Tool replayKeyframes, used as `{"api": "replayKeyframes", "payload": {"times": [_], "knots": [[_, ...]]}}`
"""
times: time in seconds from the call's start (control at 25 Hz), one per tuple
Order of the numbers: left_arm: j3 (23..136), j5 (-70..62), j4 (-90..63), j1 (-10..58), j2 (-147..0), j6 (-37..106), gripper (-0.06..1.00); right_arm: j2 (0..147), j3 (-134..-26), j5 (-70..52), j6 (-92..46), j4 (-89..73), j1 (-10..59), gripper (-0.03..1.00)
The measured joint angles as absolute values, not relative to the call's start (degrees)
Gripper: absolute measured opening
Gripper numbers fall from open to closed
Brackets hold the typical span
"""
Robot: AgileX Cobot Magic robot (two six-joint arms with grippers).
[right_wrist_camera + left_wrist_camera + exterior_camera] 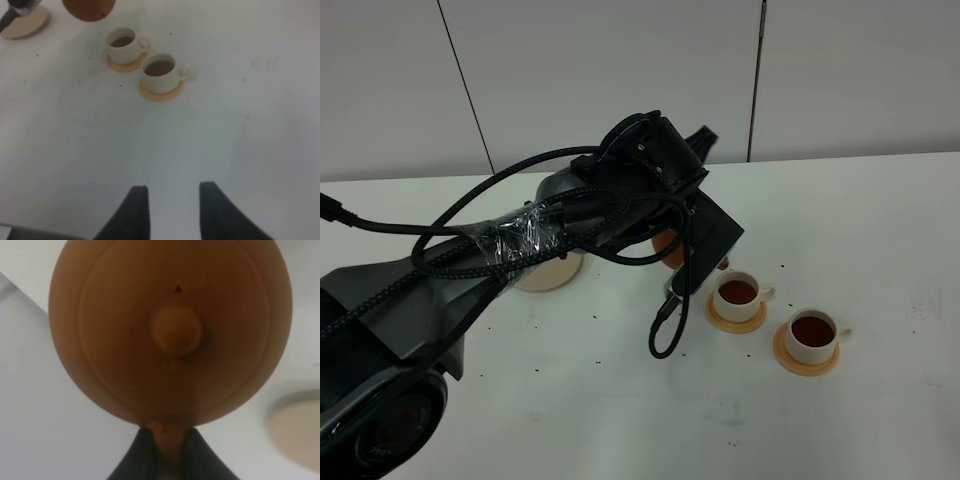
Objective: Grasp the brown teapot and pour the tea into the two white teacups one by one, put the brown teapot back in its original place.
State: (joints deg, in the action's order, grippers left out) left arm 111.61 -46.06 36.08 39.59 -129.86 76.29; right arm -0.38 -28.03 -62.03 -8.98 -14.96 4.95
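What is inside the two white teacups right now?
Both white teacups, the nearer-to-teapot one and the other, hold dark reddish-brown tea, each standing on an orange coaster. The tea comes up near the rims. The brown teapot is mostly covered by the arm in the high view.

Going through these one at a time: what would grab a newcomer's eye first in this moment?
The big black cable-wrapped left arm sweeps across the overhead view, its gripper shut on the handle of the round terracotta-brown clay teapot, held off the table. To its right, two small cream-white teacups on flat orange coasters both hold dark reddish-brown tea. The pale beige round saucer stands bare.
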Motion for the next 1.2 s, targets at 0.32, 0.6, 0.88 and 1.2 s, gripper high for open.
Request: {"api": "replayKeyframes", "payload": {"times": [0.32, 0.6, 0.88, 1.2], "knots": [[111.61, -52.82, 28.96, 36.09, -129.86, 63.07, 0.17, -0.38, -28.03, -62.03, -8.98, -14.96, 4.95, 0.24], [111.61, -53.37, 17.66, 31.68, -129.86, 57.52, 0.17, -0.38, -28.03, -62.03, -8.98, -14.96, 4.95, 0.24], [111.61, -54.73, 6.57, 27.9, -129.86, 58.73, 0.17, -0.38, -28.03, -62.03, -8.98, -14.96, 4.95, 0.24], [111.61, -59.08, 1.85, 26.16, -129.86, 61.23, 0.17, -0.38, -28.03, -62.03, -8.98, -14.96, 4.95, 0.24]]}}
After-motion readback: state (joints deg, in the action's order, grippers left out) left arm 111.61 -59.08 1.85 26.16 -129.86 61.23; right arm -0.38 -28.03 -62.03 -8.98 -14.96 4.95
